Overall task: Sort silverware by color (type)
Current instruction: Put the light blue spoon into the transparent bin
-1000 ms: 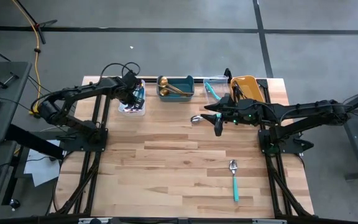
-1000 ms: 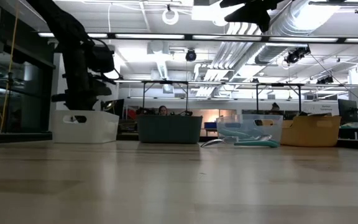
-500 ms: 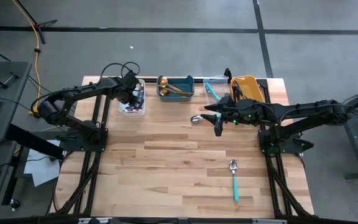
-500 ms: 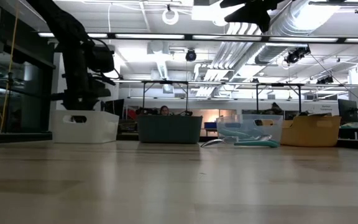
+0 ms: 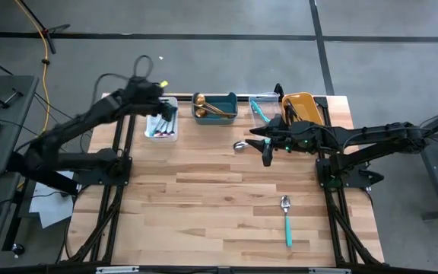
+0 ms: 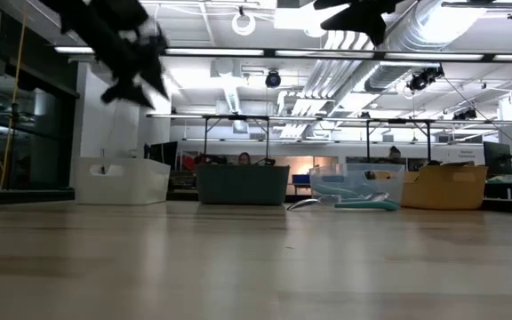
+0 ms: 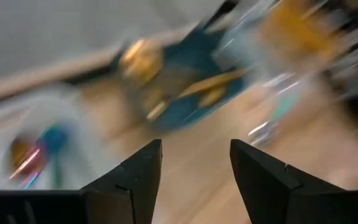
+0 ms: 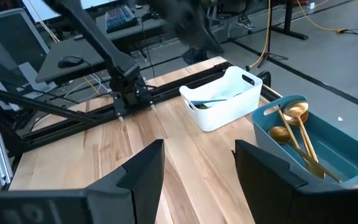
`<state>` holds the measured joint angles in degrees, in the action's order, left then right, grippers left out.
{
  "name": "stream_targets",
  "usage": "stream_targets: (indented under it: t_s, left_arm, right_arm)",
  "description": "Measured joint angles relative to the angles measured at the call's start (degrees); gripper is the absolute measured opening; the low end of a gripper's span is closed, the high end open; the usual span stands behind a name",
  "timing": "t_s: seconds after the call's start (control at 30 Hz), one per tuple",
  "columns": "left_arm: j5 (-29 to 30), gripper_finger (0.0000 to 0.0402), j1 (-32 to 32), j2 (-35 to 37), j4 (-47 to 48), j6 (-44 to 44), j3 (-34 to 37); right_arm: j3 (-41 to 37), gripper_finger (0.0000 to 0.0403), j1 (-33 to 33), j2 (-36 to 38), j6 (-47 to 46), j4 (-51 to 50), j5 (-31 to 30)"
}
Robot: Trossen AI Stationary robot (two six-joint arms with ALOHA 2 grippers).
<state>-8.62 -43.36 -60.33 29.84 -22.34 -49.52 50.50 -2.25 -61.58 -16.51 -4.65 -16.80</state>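
The left end effector (image 5: 157,89), fingers spread and empty, has lifted clear of the white bin (image 5: 162,122) at upper left of the high view, leaving iridescent utensils (image 5: 160,126) inside: one piece sorted. The right end effector (image 5: 265,144) hovers spread near a silver spoon (image 5: 239,145); a teal-handled spoon (image 5: 287,221) waits lower right on the worktop (image 5: 204,205).

Gold spoons (image 5: 208,107): two, flat in a bin, between both sets of jaws.
Teal-handled spoon (image 5: 287,221): flat on wood, well apart from the jaws.
Silver spoon (image 5: 239,145): just beside right jaws.
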Motion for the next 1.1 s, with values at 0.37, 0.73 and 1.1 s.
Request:
stream_targets:
  t_s: [0.37, 0.73, 1.1]
  left_arm:
    - [3.16, 0.0181, 19.41, 23.41, -24.64, -2.98, 7.85]
    - [10.26, 0.0181, 32.7, 22.33, -37.37, 2.42, 14.73]
    - [10.62, 0.0181, 35.72, 17.97, -42.07, 10.05, 14.78]
  right_arm:
    - [0.0, 0.019, 0.0, 0.0, 0.02, 0.19, 0.0]
    - [0.0, 0.019, 0.01, 0.0, 2.4, 0.2, 0.48]
    - [0.0, 0.019, 0.0, 0.0, 2.72, 0.21, 0.74]
